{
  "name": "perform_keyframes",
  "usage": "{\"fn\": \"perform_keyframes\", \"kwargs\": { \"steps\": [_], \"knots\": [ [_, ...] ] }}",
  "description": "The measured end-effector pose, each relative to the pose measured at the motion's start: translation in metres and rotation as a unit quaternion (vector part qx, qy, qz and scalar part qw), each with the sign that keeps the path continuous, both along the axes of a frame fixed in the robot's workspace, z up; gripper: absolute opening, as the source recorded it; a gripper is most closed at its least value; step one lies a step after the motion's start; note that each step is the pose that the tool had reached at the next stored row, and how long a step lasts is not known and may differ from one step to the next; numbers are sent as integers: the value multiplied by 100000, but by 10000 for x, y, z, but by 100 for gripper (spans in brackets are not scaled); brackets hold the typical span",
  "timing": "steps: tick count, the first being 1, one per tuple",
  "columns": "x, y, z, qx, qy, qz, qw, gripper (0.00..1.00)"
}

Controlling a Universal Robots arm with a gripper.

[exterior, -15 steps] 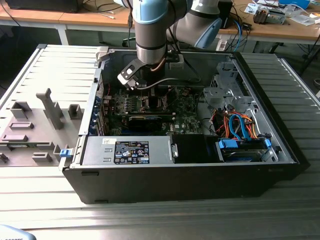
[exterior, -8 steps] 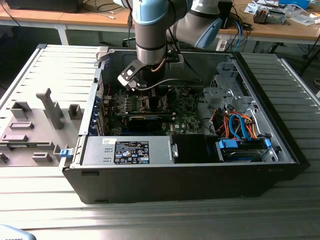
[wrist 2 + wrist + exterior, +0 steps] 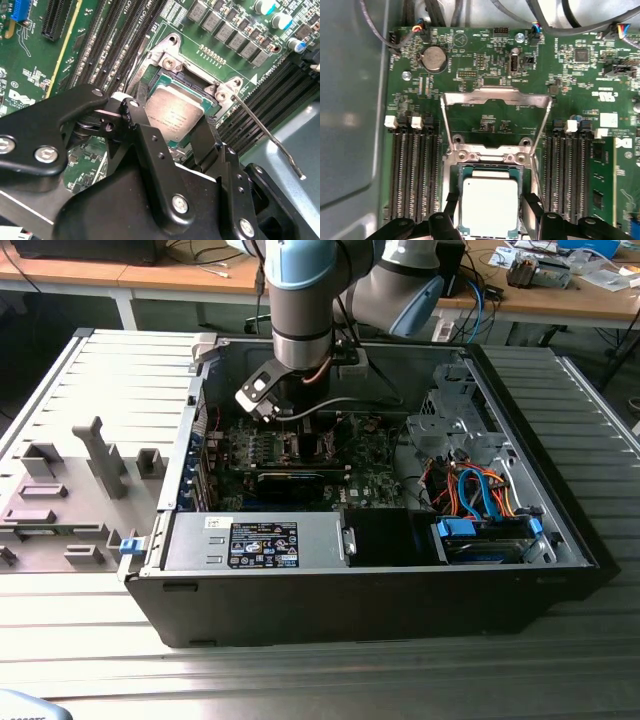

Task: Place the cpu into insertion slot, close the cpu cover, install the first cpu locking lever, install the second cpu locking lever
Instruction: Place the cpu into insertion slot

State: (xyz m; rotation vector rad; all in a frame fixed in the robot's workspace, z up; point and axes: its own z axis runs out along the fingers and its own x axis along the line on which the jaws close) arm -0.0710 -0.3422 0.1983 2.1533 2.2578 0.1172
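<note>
The cpu (image 3: pixel 489 206), a flat square chip with a dull silver top, lies in the insertion slot (image 3: pixel 485 156) on the green motherboard. My gripper (image 3: pixel 490 212) straddles it, its black fingers (image 3: pixel 451 212) pressed against two opposite edges of the chip. In the second wrist view the cpu (image 3: pixel 175 117) lies between the same black fingers (image 3: pixel 150 145). The cpu cover (image 3: pixel 495 97), a thin silvery frame, stands swung up and open behind the slot. One thin locking lever (image 3: pixel 270 142) sticks out, raised off the board. In the exterior view my gripper (image 3: pixel 297 430) reaches down into the open computer case.
Long black memory slots (image 3: pixel 412 175) flank the socket on both sides, one holding a green memory stick (image 3: pixel 602 175). A coin battery (image 3: pixel 433 59) and cables lie beyond the cover. The case holds a power supply (image 3: pixel 260 540) and cabled drive bays (image 3: pixel 480 505). A grey fixture tray (image 3: pixel 80 480) sits outside.
</note>
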Motion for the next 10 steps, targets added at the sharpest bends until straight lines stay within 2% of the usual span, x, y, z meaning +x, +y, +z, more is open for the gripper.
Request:
{"fn": "perform_keyframes", "kwargs": {
  "steps": [2, 3, 6, 10],
  "knots": [
    [-1, -1, 3, 825, 20, -43, 99997, 61],
    [-1, -1, 4, 1043, 23, -52, 99995, 61],
    [1, -3, -3, 1256, -32, -42, 99992, 61],
    [0, -18, 1, 874, 8, -54, 99996, 61]
  ]
}}
